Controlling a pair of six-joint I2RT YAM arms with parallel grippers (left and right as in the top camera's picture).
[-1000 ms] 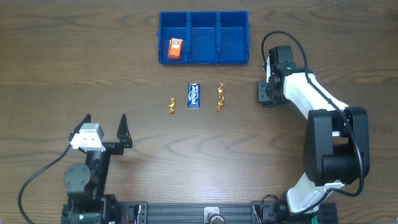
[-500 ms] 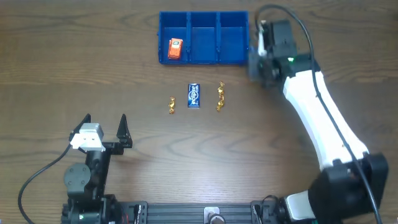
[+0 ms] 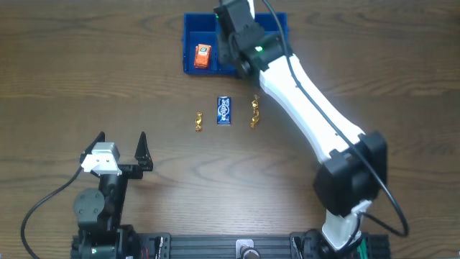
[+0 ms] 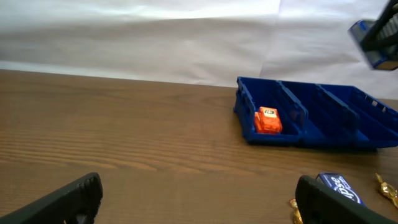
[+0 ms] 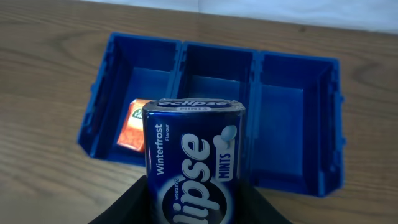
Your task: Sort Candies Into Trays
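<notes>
My right gripper (image 3: 234, 34) is shut on a dark blue mint tin (image 5: 193, 165), held up in the air facing the blue three-compartment tray (image 5: 292, 124). The tin sits in front of the left and middle compartments. An orange candy box (image 5: 132, 134) lies in the left compartment (image 3: 203, 56). On the table below the tray (image 3: 188, 29) lie a blue mint pack (image 3: 224, 110) and two gold wrapped candies (image 3: 200, 121) (image 3: 254, 111). My left gripper (image 3: 122, 151) stands open low at the left, far from them.
The left wrist view looks across bare wood to the tray (image 4: 348, 118), the orange box (image 4: 267, 120) and the blue pack (image 4: 339, 186). The right gripper with its tin (image 4: 376, 40) hangs above the tray. The right arm's white link (image 3: 309, 101) crosses the table's right half.
The right arm swung from the table's right side up and leftward to over the blue tray. The left arm and the candies on the table stayed put.
</notes>
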